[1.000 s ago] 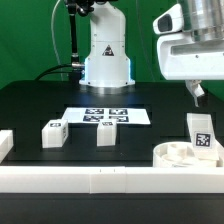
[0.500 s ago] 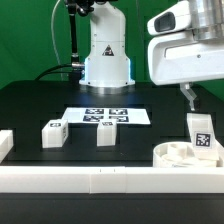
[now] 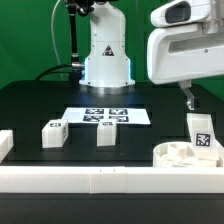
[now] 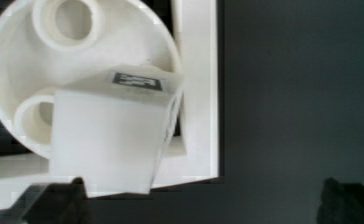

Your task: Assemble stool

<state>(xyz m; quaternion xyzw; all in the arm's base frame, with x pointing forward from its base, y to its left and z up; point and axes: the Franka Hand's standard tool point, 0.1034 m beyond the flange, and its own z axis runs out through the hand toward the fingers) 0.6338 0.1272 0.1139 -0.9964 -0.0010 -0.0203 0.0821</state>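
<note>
On the black table [image 3: 30, 105], toward the exterior view's left, one leg [image 3: 53, 133] stands alone behind the front rail [image 3: 100, 180]. To its right a second leg [image 3: 106, 134] stands upright near the front edge of the marker board [image 3: 105, 116]. The arm's white base [image 3: 105, 55] rises behind the board. At the exterior view's right the round seat [image 3: 170, 157] lies flat against the rail, and a third leg [image 3: 201, 135] stands up from it. The gripper [image 3: 190, 98] hangs above that leg, clear of it. In the wrist view its dark fingertips [image 4: 54, 198] are spread wide, holding nothing.
</note>
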